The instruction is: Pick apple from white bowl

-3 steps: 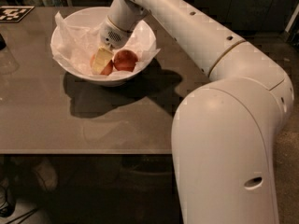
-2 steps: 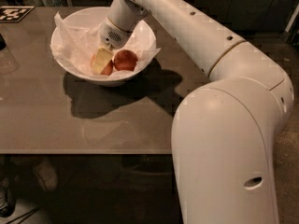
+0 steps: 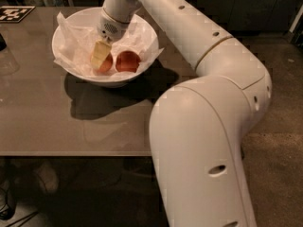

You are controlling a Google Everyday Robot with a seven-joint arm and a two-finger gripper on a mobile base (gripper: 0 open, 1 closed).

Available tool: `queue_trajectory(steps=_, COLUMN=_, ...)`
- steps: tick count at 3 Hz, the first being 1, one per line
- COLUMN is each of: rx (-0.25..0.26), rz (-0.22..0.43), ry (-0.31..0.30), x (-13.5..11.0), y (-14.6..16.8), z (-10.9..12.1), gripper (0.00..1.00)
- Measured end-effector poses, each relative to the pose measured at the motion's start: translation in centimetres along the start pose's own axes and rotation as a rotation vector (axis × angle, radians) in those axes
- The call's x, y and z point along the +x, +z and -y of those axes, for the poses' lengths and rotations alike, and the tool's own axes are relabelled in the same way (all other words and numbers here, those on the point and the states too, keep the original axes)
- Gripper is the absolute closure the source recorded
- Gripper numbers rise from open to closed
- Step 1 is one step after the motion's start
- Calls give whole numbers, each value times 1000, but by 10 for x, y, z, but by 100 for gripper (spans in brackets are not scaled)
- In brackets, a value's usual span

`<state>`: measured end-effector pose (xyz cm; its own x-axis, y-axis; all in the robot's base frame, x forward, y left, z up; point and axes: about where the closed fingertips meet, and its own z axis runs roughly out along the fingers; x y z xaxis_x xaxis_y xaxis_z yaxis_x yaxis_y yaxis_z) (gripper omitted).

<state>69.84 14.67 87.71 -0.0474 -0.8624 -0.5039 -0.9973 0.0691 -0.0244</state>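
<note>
The white bowl (image 3: 71, 72) stands on the table at the far left, lined with crumpled white paper. Two apples lie in it. The orange-red apple (image 3: 107, 64) is on the left, partly hidden behind the gripper. The deeper red apple (image 3: 127, 61) lies just to its right. My gripper (image 3: 100, 59) reaches down into the bowl from above and sits right against the left side of the orange-red apple. My white arm runs from the lower right up over the bowl.
The bowl stands on a brown table (image 3: 57, 122) whose front edge runs across the lower left. A black-and-white marker tag (image 3: 14, 13) lies at the table's far left corner. My arm's large base link (image 3: 203, 150) fills the right foreground.
</note>
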Motion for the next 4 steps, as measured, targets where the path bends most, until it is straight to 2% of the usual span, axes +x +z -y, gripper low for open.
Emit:
queue_trajectory(steps=1, rx=9, rz=-20, ry=10, x=-10, y=-12, z=14, gripper=100)
queue_trajectory(steps=2, rx=13, rz=-27, ry=67, x=-17, y=-30, z=25, gripper=100)
queue_trajectory(steps=3, rx=36, rz=-1, ry=64, x=-25, y=-28, z=32, gripper=100)
queue_trajectory(steps=4, rx=32, rz=28, ry=84, x=-30, y=-40, z=26, gripper=100)
